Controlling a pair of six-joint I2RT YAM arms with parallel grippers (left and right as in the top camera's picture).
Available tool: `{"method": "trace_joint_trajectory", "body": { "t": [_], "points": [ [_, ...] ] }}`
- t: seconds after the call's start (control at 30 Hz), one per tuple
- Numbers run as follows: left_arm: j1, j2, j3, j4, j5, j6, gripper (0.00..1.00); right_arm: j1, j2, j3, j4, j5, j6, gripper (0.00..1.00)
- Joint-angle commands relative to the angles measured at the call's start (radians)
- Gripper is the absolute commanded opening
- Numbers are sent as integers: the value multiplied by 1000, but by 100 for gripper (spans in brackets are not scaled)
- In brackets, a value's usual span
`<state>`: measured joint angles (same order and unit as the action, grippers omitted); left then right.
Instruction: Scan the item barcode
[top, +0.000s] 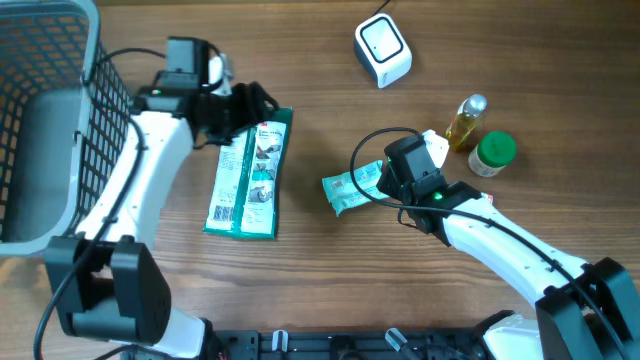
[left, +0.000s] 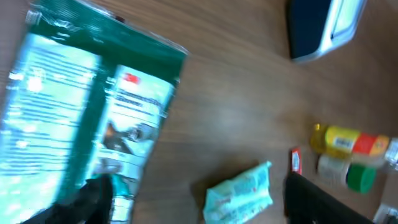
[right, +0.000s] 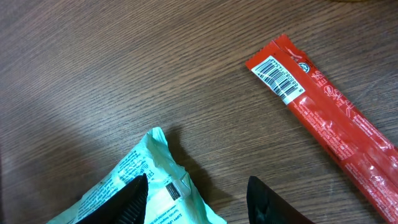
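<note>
A mint-green snack packet (top: 350, 189) lies mid-table. My right gripper (top: 384, 180) is at its right end, open. In the right wrist view the left finger (right: 127, 199) overlaps the packet (right: 161, 186), which shows a small printed code, while the right finger (right: 267, 202) stands off it over bare wood. A red stick pack (right: 329, 106) with a barcode lies to the right. The white scanner (top: 383, 50) sits at the back. My left gripper (top: 252, 106) hovers open over the top end of a flat green package (top: 248, 175). In its blurred wrist view, one finger (left: 93, 199) overlaps that package (left: 87, 106).
A plastic basket (top: 50, 120) fills the far left. An oil bottle (top: 466, 120) and a green-lidded jar (top: 493, 153) stand right of the right gripper. The left wrist view also shows the scanner (left: 323, 28), bottle (left: 351, 140) and jar (left: 348, 174).
</note>
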<state>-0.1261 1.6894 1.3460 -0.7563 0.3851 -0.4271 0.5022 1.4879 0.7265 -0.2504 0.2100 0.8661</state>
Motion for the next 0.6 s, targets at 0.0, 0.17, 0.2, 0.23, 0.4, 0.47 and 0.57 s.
{"method": "trace_joint_trajectory", "body": {
  "t": [0.0,0.17,0.2,0.23,0.4,0.47,0.57],
  "points": [
    [-112,-2,8,-1,-78,0,72,-3,-1,-2,-2,-1,-3,52],
    [-257,-2,8,-1,-228,0,77,-3,-1,-2,-2,-1,-16,52],
    [-276,-2,8,-1,-225,0,79,-3,-1,-2,-2,-1,-28,52],
    [-291,-2,8,-2,-226,0,80,-3,-1,-2,-3,-1,-29,52],
    [-343,0,8,0,-230,0,73,-3,-1,-2,-4,-1,-28,54],
    [-351,9,8,0,-250,-1,73,-3,-1,-2,-4,-1,-28,56],
    [-357,33,8,-2,-253,-1,69,-3,-1,-2,-4,-13,-28,60]
  ]
}}
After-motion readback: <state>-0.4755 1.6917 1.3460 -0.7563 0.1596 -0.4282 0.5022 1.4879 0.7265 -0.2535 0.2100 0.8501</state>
